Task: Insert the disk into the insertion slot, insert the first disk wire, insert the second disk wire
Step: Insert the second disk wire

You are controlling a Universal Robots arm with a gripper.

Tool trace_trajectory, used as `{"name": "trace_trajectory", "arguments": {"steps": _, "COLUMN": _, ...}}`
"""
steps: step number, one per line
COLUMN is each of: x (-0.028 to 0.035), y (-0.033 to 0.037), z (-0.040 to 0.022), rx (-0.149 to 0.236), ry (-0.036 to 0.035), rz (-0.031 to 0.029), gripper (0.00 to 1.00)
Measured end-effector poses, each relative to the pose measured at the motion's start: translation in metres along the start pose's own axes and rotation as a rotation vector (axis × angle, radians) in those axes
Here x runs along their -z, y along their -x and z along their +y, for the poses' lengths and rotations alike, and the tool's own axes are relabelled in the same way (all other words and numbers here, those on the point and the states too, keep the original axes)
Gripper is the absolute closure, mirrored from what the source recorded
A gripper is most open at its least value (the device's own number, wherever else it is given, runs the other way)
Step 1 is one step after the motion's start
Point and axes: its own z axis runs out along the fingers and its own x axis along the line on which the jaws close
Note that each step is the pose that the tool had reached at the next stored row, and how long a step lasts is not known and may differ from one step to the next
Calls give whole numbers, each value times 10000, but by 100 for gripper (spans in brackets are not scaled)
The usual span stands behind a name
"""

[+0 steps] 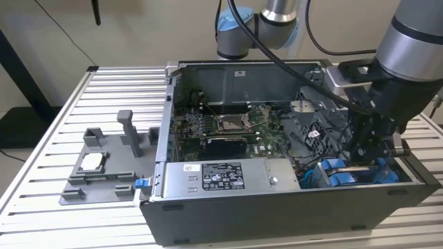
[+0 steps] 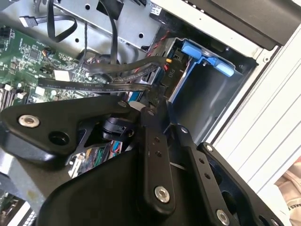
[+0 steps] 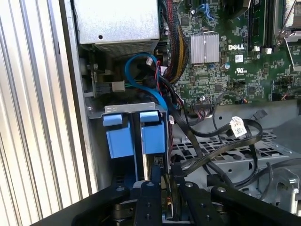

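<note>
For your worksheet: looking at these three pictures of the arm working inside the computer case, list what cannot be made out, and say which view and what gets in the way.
- Gripper tips, exterior view: sunk among the blue plastic tabs, so what they touch is hidden.
- Insertion slot, first wrist view: its near end is covered by the gripper's black linkage.
- Black flat cables, second wrist view: all but one of their plug ends vanish at the gripper's fingertips.
- Disk label: hidden in both wrist views.
</note>
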Motion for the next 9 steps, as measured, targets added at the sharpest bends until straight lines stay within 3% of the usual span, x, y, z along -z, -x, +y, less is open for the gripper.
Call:
{"name": "trace_trajectory", "arguments": {"steps": 3, "x": 48, "y": 4, "z": -5, "rx": -6, "ry": 2, "rz": -16, "gripper": 76}}
{"name": "trace_trajectory", "arguments": {"steps": 9, "x": 57, "y": 5, "z": -7, "rx": -6, "ry": 2, "rz": -17, "gripper": 76}}
